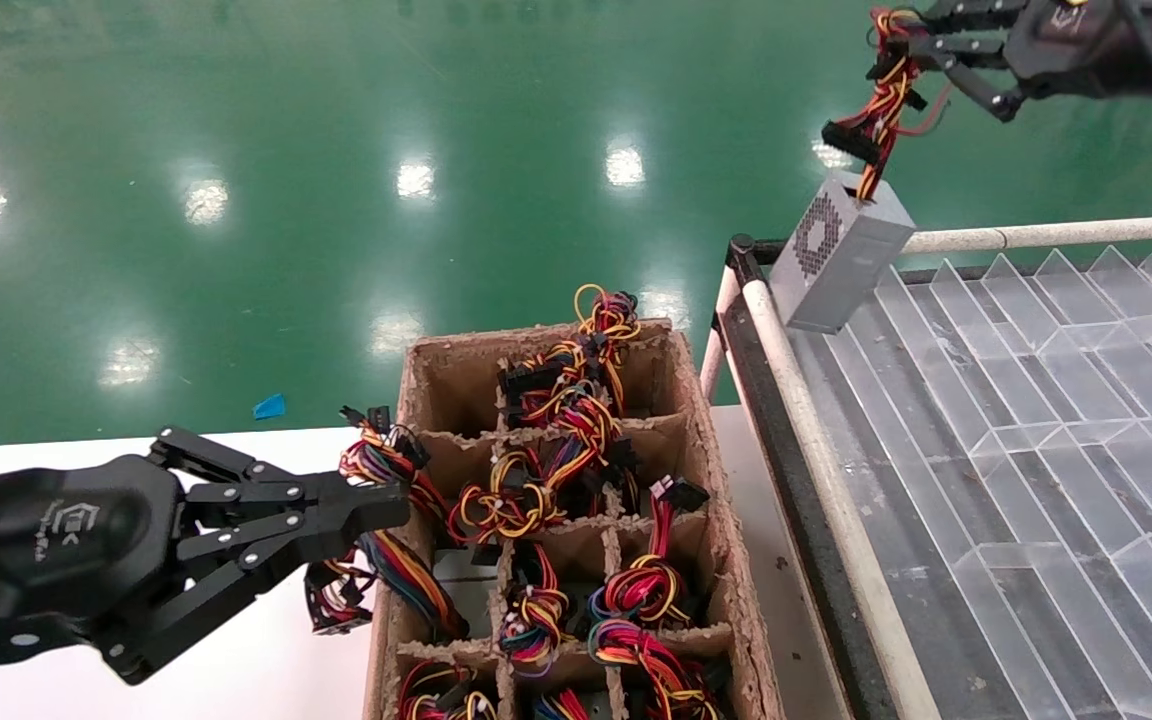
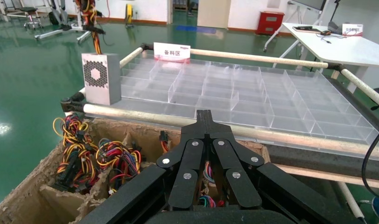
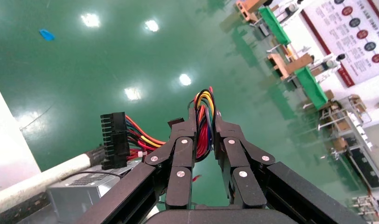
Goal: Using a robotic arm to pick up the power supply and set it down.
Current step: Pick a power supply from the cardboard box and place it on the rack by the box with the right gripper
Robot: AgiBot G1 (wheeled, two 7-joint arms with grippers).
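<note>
The power supply (image 1: 841, 255), a small grey box with a perforated fan grille, hangs tilted over the far left corner of the clear divider tray (image 1: 1036, 400). Whether it touches the tray I cannot tell. Its red-yellow-black wire bundle (image 1: 881, 100) runs up into my right gripper (image 1: 901, 35), which is shut on the wires high at the top right. In the right wrist view the bundle (image 3: 204, 128) sits clamped in that gripper (image 3: 204, 114), and a black connector (image 3: 114, 140) dangles above the grey box (image 3: 80, 189). My left gripper (image 1: 391, 505) is shut and holds nothing, low at the left beside the cardboard box.
A cardboard box (image 1: 706, 450) with dividers holds several coloured wire bundles (image 1: 556, 420). White pipe rails (image 1: 806, 420) frame the tray rack on the right. A white table (image 1: 266, 650) lies under the left arm. Green floor lies beyond.
</note>
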